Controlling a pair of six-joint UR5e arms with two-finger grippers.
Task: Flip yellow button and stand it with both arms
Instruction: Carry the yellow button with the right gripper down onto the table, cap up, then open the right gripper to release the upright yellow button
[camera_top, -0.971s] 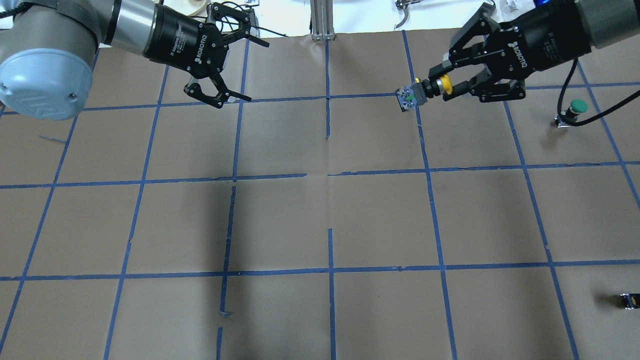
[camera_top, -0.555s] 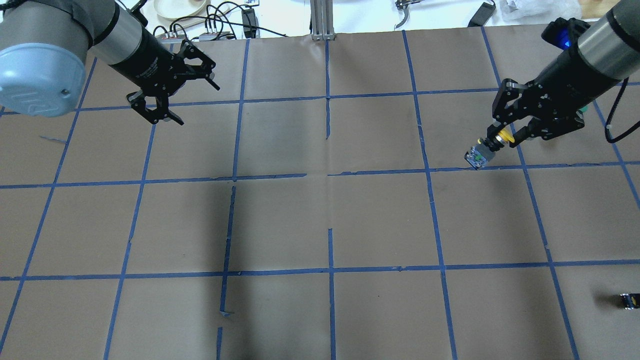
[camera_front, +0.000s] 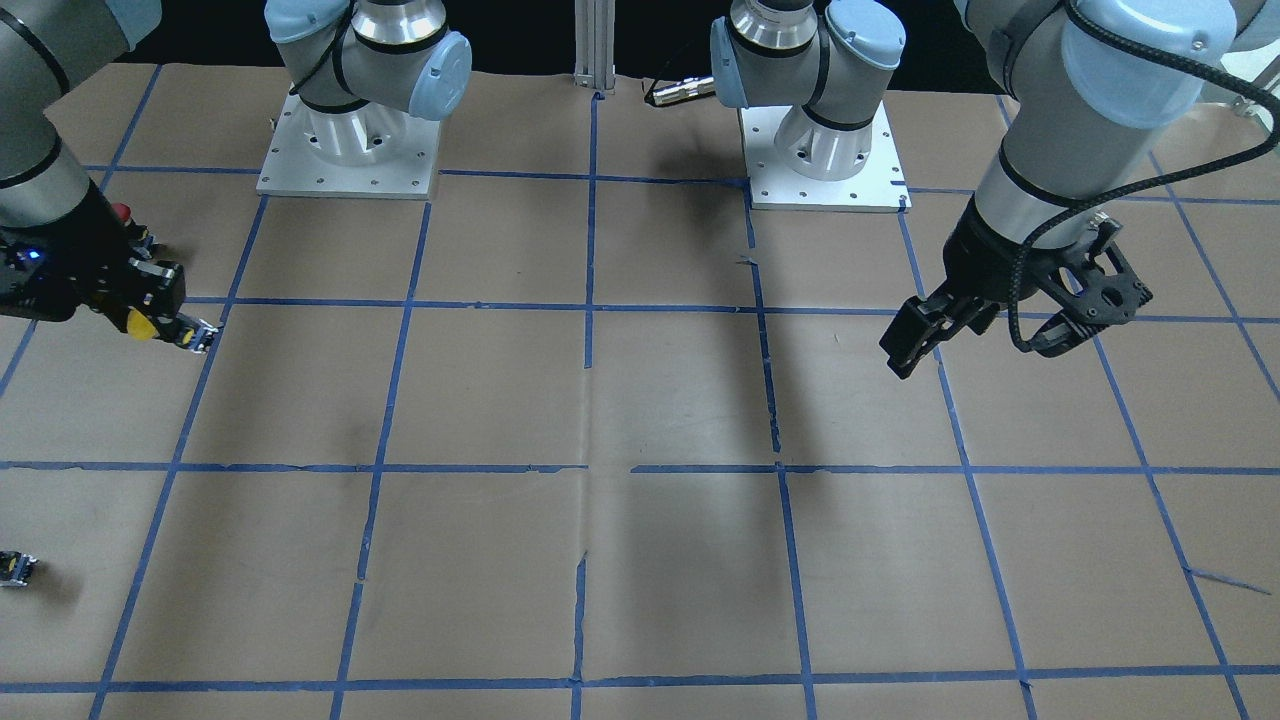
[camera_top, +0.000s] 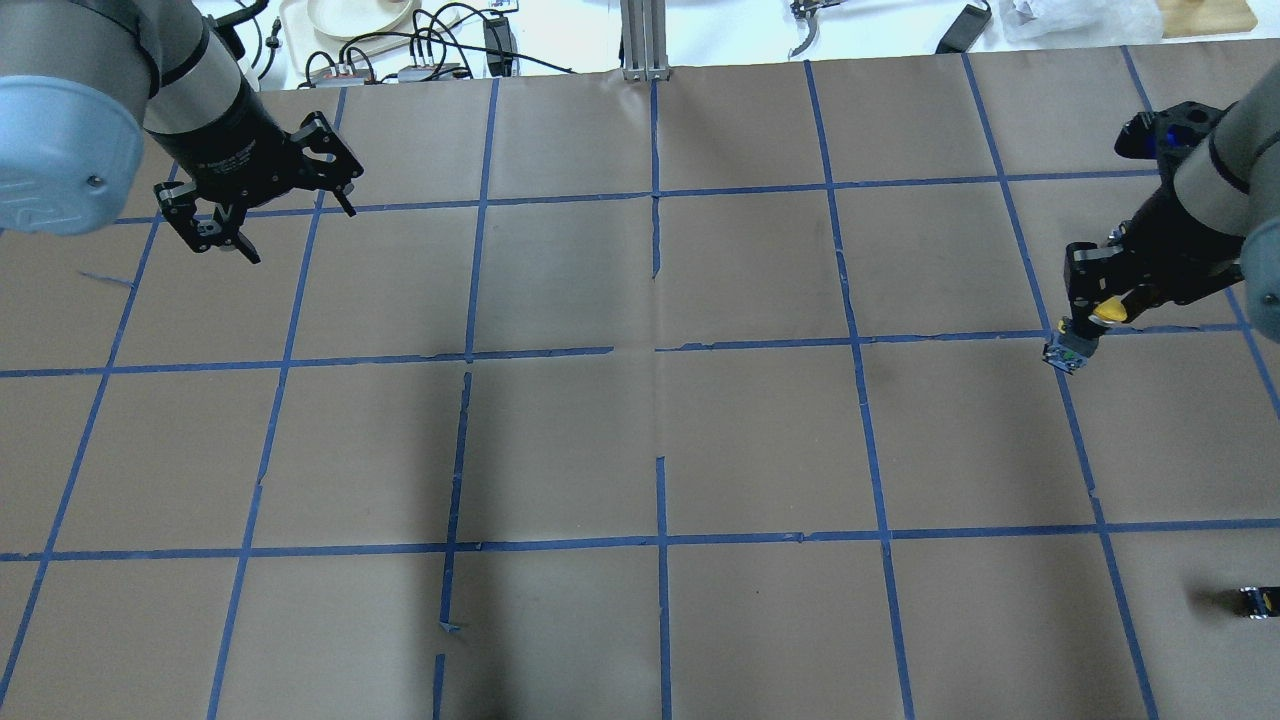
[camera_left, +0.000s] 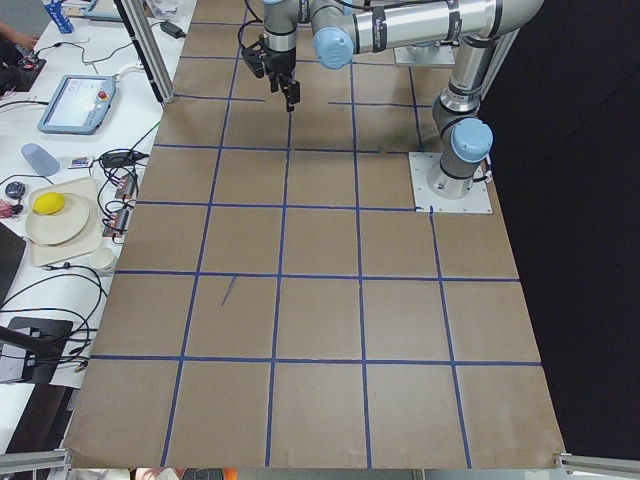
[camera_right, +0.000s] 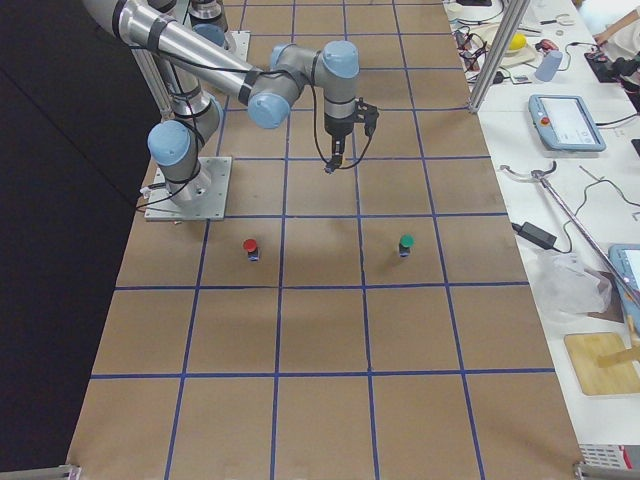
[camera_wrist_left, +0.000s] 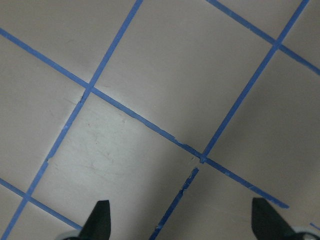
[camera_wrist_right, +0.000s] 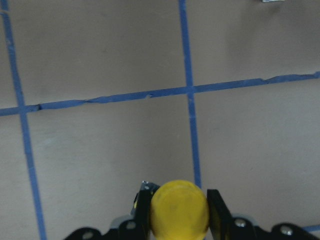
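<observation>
The yellow button (camera_top: 1108, 312) is held in my right gripper (camera_top: 1085, 325), whose fingers are shut on its collar. The cap is toward the wrist and the block body (camera_top: 1067, 353) points down and to the left, well above the table. In the front view it shows at the left (camera_front: 141, 324), in the gripper (camera_front: 160, 318). In the right wrist view the cap (camera_wrist_right: 179, 209) sits between the fingers (camera_wrist_right: 217, 212). My left gripper (camera_top: 300, 235) is open and empty over the far left, also in the front view (camera_front: 970, 355) and its wrist view (camera_wrist_left: 182, 225).
A red button lies at the near right, also in the front view (camera_front: 15, 567). A green button (camera_right: 405, 243) stands near the right arm. Plates and cables (camera_top: 400, 40) lie beyond the far edge.
My right gripper has carried the yellow button to the right and toward the robot, tilting its body downward. My left gripper has drawn back to the left, still open.
</observation>
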